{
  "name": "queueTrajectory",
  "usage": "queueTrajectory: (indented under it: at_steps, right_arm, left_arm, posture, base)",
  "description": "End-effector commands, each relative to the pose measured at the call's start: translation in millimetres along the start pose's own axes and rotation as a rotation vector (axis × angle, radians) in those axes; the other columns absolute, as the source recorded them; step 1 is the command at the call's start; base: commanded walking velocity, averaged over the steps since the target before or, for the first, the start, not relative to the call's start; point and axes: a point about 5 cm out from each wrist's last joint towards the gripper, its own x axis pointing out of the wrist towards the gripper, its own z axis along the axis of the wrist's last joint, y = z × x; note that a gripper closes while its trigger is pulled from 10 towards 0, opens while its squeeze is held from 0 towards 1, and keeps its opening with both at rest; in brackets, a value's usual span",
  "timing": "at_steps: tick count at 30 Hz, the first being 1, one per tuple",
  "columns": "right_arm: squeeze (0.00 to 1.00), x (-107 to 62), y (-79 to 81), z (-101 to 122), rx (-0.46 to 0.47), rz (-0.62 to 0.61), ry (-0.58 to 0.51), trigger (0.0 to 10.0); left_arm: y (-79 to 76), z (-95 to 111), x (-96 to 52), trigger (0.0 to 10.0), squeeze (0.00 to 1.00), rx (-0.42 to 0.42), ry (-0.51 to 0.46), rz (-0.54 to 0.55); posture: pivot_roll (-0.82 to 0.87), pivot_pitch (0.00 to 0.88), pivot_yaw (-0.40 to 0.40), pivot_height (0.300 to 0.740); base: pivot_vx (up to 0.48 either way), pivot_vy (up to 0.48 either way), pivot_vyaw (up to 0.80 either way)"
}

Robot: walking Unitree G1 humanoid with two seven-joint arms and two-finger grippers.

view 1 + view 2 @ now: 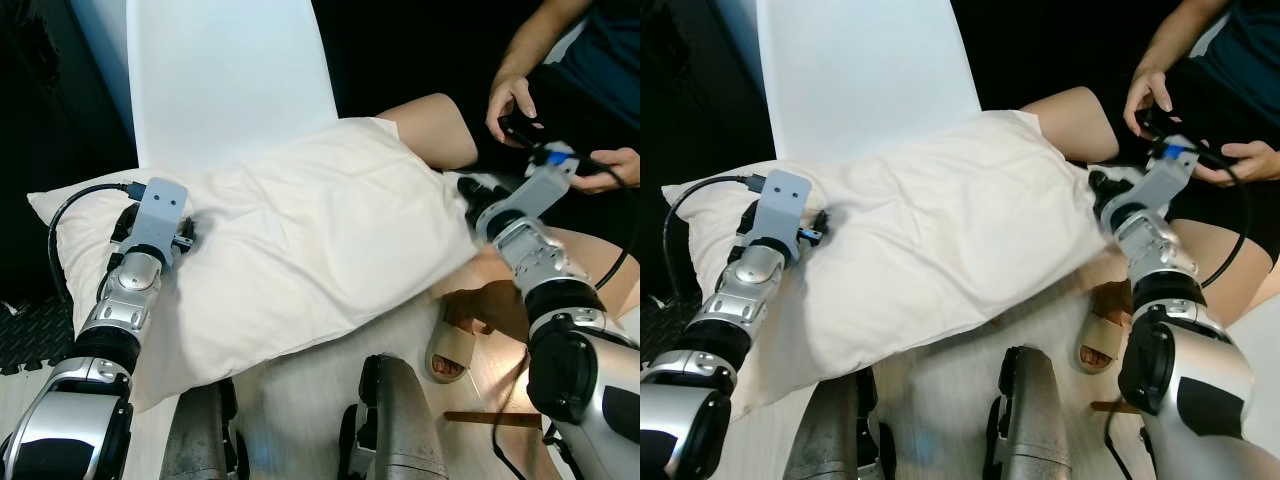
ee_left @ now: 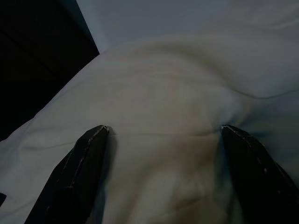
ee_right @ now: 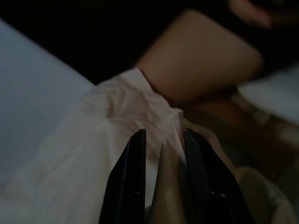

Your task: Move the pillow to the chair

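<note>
Pillow (image 1: pixel 300 230): one, right pincer (image 3: pixel 162 140) pinching it, left pincer (image 2: pixel 163 133) spread against it.

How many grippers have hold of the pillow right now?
2. The left gripper presses open-fingered into the soft white pillow at its left end; the right gripper pinches the pillow's right edge, near the seated person's knee.

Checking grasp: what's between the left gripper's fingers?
Pillow fabric spans the gap between the left gripper's spread fingers, per the left wrist view.
</note>
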Motion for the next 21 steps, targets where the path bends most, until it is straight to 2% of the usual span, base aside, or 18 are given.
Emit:
queueTrajectory:
  at_steps: [1, 2, 5, 12, 13, 14, 16, 19, 20, 21]
  right_arm:
    - [0.00, 0.5, 5.7, 0.2, -0.019, 0.068, -0.029, 0.0]
    - [0.00, 0.3, 5.9, -0.7, 0.017, 0.074, -0.034, 0.0]
    - [0.00, -0.5, 3.8, -2.0, 0.030, 0.053, -0.037, 0.0]
    - [0.00, -1.5, 3.3, -1.7, 0.006, 0.047, -0.050, 0.0]
    - [0.00, -1.6, 3.1, -1.5, -0.012, 0.048, -0.048, 2.7]
    - [0.00, -1.9, 2.1, -1.3, -0.016, 0.043, -0.046, 0.0]
    - [0.00, -2.1, 1.8, -1.1, -0.016, 0.046, -0.047, 0.0]
    - [0.00, -2.3, -0.1, -0.5, -0.066, 0.026, -0.039, 0.0]
    - [0.88, -2.4, -0.3, -0.1, -0.081, 0.024, -0.040, 10.0]
    - [1.00, -2.4, 0.2, 0.1, -0.076, 0.031, -0.043, 10.0]
  left_arm:
    - [0.7, -15.4, -4.7, 10.0, 1.00, 0.013, 0.058, -0.003]
    - [0.5, -15.4, -4.7, 10.0, 1.00, 0.012, 0.058, -0.003]
    - [0.0, -15.3, -4.6, 10.0, 1.00, 0.011, 0.058, -0.004]
    - [0.9, -15.5, -4.7, 10.0, 1.00, 0.013, 0.058, -0.003]
    - [1.2, -15.6, -4.7, 10.0, 1.00, 0.014, 0.058, -0.003]
    - [1.3, -15.7, -4.7, 10.0, 1.00, 0.015, 0.058, -0.003]
    - [1.4, -15.7, -4.7, 10.0, 1.00, 0.015, 0.058, -0.003]
    - [1.2, -15.5, -4.5, 10.0, 1.00, 0.015, 0.058, -0.004]
    - [1.0, -15.4, -4.5, 10.0, 1.00, 0.015, 0.058, -0.004]
    - [0.9, -15.4, -4.4, 10.0, 1.00, 0.015, 0.058, -0.004]
  posture:
    - [-0.01, 0.299, -0.068, 0.579]
    - [-0.01, 0.299, -0.068, 0.579]
    - [-0.01, 0.299, -0.068, 0.579]
    - [-0.01, 0.299, -0.066, 0.579]
    - [-0.01, 0.298, -0.066, 0.579]
    - [-0.01, 0.298, -0.067, 0.579]
    - [-0.01, 0.298, -0.067, 0.579]
    - [-0.01, 0.297, -0.067, 0.579]
    - [-0.01, 0.297, -0.068, 0.579]
    - [-0.01, 0.296, -0.068, 0.579]
  base:
    - [0.000, 0.000, 0.00]
    - [0.000, 0.000, 0.00]
    - [0.000, 0.000, 0.00]
    - [0.000, 0.000, 0.00]
    - [0.000, 0.000, 0.00]
    - [0.000, 0.000, 0.00]
    - [0.000, 0.000, 0.00]
    - [0.000, 0.000, 0.00]
    - [0.000, 0.000, 0.00]
    - [0.000, 0.000, 0.00]
